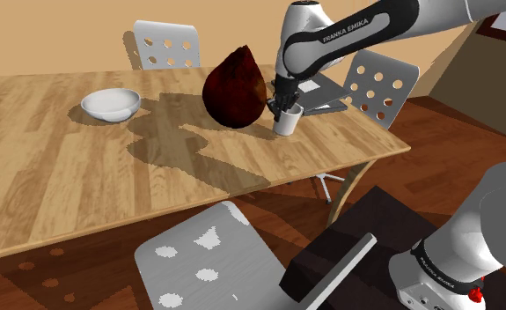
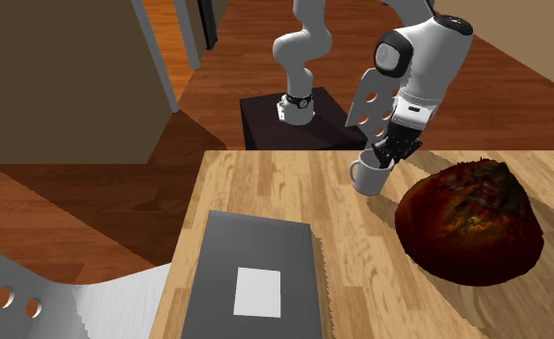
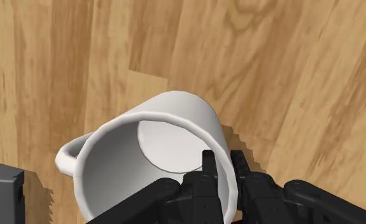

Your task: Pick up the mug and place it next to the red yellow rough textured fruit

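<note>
1. On the worktop [image 1: 84, 167], toward the shoulder view's right end, your white mug [image 1: 288, 121] stands upright just right of the dark red fruit [image 1: 235, 88]. They are near each other but not touching.
2. Fingers [image 3: 208, 167] are clamped on the mug wall, one inside the rim and one outside, away from the handle.
3. Risk: it's a rim-only pinch, so the mug could pivot or slip on any lift.
4. Risk: the fruit is close and rounded, so a sideways swing could knock it rolling.
</note>
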Robot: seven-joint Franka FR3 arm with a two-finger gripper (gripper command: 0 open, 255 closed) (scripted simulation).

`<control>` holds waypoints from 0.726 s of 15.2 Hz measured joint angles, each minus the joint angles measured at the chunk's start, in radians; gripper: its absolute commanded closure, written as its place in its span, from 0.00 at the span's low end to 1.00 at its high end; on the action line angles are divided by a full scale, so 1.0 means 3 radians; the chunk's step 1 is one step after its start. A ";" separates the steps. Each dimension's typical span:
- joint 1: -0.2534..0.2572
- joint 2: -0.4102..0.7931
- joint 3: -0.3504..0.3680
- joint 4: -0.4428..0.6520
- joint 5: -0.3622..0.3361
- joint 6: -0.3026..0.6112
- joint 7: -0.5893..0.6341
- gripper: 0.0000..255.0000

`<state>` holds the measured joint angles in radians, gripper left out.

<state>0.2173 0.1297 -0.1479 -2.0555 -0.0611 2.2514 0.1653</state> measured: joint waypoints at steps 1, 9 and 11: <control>-0.0002 0.0018 -0.0001 -0.0019 0.0002 0.0037 -0.0002 1.00; -0.0004 0.0090 0.0001 -0.0084 0.0008 0.0174 0.0002 1.00; -0.0004 0.0091 0.0001 -0.0084 0.0008 0.0175 0.0002 0.00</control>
<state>0.2160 0.1569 -0.1477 -2.0806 -0.0586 2.3038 0.1659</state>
